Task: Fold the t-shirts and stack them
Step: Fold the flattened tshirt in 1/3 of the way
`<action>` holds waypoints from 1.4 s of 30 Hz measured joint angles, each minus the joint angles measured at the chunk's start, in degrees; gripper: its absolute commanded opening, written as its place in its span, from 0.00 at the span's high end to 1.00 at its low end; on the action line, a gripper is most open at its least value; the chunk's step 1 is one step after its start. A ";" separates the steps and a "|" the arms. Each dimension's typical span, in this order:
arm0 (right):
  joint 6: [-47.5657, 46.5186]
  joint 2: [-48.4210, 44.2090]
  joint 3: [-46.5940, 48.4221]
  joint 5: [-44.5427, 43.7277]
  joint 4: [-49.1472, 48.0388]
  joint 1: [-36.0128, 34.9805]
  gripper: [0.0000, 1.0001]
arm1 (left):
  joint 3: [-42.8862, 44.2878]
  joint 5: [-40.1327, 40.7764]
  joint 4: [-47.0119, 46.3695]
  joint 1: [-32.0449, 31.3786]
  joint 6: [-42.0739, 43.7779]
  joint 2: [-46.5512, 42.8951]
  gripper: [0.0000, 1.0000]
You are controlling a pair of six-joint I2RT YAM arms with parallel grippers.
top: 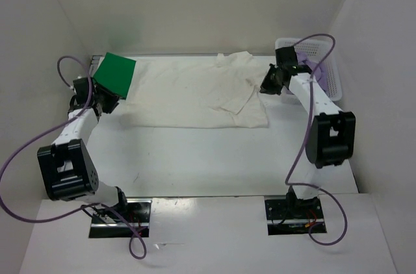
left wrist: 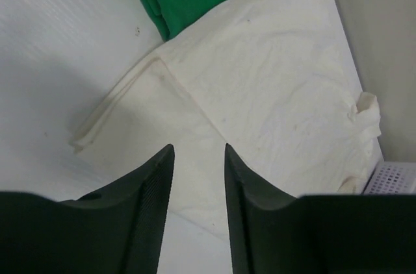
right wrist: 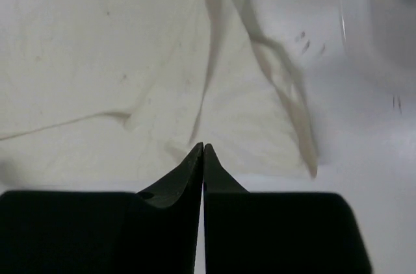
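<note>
1. You have three t-shirts: one green shirt (top: 116,74) at the far left corner of the table (top: 195,157), one cream shirt (top: 188,92) along its far edge, and one light purple shirt (top: 318,69) in the basket (top: 331,82).
2. You have one basket, white lattice, at the far right corner.
3. You have two arms, so two grippers: the left gripper (left wrist: 197,150) and the right gripper (right wrist: 203,147).
4. You have two purple cables, one per arm.

1. The spread shirt (top: 195,92) lies across the far half of the table (top: 195,157).
2. The folded shirt (top: 116,73) sits far left, touching the spread shirt's left end.
3. The basket (top: 330,82) stands far right, just beside the spread shirt; a third shirt (top: 316,68) lies in it.
4. The left gripper (left wrist: 198,149) hangs at the spread shirt's left end, the right gripper (right wrist: 203,146) at its right end, beside the basket.
</note>
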State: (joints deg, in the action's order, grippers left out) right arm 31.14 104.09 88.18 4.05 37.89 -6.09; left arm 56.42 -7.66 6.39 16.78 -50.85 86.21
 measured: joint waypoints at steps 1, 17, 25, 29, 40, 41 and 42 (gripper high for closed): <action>0.37 -3.63 -3.61 0.22 -0.85 0.20 1.00 | -1.44 -0.09 -0.35 0.00 0.09 -2.08 0.61; 8.68 -16.04 -35.10 2.86 -10.67 2.16 0.50 | -12.66 -3.54 -1.11 3.08 0.92 2.34 0.55; 14.23 -12.81 -36.13 -0.52 -18.25 2.16 0.54 | -11.82 -5.27 -4.68 3.08 -0.74 7.50 0.67; 16.20 -11.54 -36.76 -1.90 -19.93 2.16 0.63 | -11.67 -5.20 -5.16 3.08 -0.83 8.11 0.74; 17.90 -11.43 -38.23 -4.59 -20.55 2.27 0.99 | -11.72 -4.28 -4.66 3.08 -1.53 8.07 1.00; 17.88 -12.37 -38.47 -4.81 -19.89 2.40 0.99 | -11.85 -4.11 -4.35 3.06 -1.49 7.58 1.00; 17.84 -13.51 -38.82 -4.94 -19.28 2.56 1.00 | -12.00 -4.00 -3.98 3.08 -1.38 6.91 1.00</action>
State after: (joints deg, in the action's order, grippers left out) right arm 48.97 90.59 49.36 -0.89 18.61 -3.53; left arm 44.42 -11.66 2.42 19.86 -52.23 93.12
